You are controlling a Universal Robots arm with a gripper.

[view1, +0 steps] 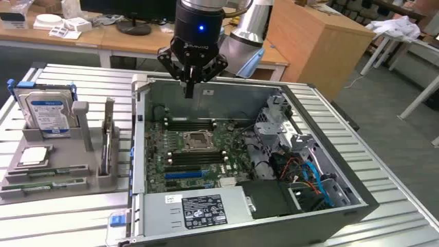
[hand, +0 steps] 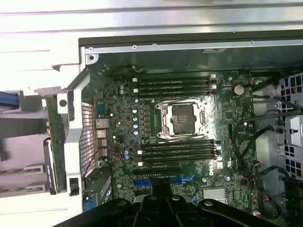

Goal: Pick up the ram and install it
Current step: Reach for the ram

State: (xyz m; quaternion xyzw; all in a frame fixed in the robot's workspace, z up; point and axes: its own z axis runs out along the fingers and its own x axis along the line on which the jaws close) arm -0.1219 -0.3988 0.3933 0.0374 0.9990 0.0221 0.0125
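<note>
Exterior view | pincer (view1: 190, 92) closed, empty, over case (view1: 233, 100) | ram (view1: 48, 171) on holder (view1: 65, 181), well apart, exterior view's left

Robotics lab: open computer case (view1: 329, 221) on slatted metal table (view1: 55, 221), wooden desks (view1: 130, 43), monitor (view1: 123, 7) behind.

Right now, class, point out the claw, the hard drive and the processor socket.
claw (view1: 190, 93), exterior view, between its closed tips.
hard drive (view1: 48, 110), exterior view, on its labelled face.
processor socket (hand: 182, 118), wrist view, at its centre.
</note>
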